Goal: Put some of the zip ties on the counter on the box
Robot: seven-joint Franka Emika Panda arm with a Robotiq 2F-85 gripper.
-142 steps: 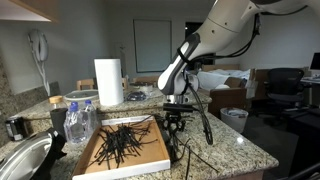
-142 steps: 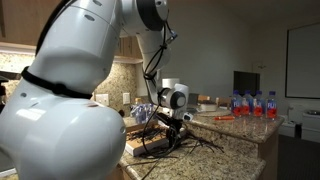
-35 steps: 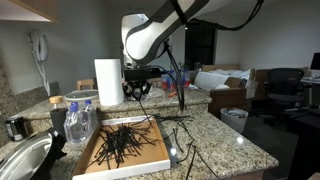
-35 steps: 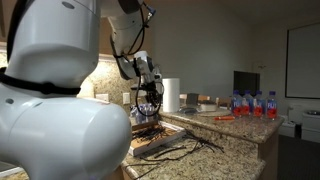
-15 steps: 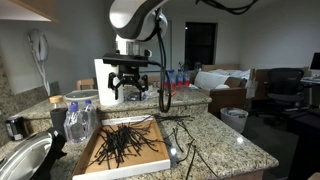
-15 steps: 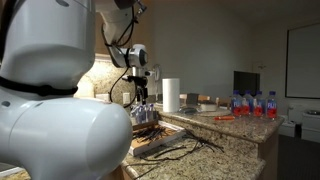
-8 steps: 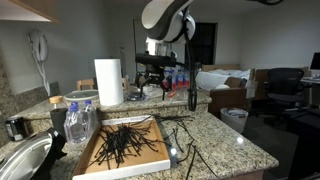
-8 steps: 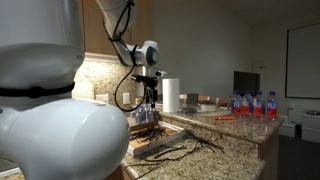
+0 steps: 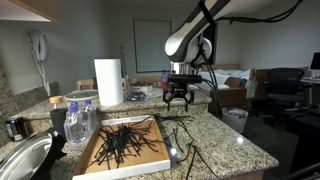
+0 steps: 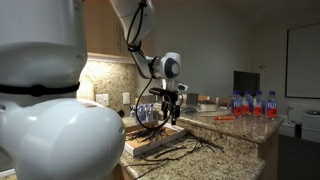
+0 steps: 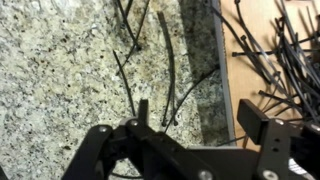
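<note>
All three views: loose zip ties lying on speckled counter, just beside box rim. Seen in both exterior views: gripper hovering above, fingers spread wide, holding nothing; more ties piled inside box.

Loose zip ties on speckled counter beside box

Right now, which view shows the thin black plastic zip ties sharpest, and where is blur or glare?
Wrist view: zip ties sharp on the speckled granite counter, dark shadow beside the tan cardboard box. In an exterior view: evenly lit, ties tiny. In an exterior view: blurred white robot body, warm wall glare.
</note>
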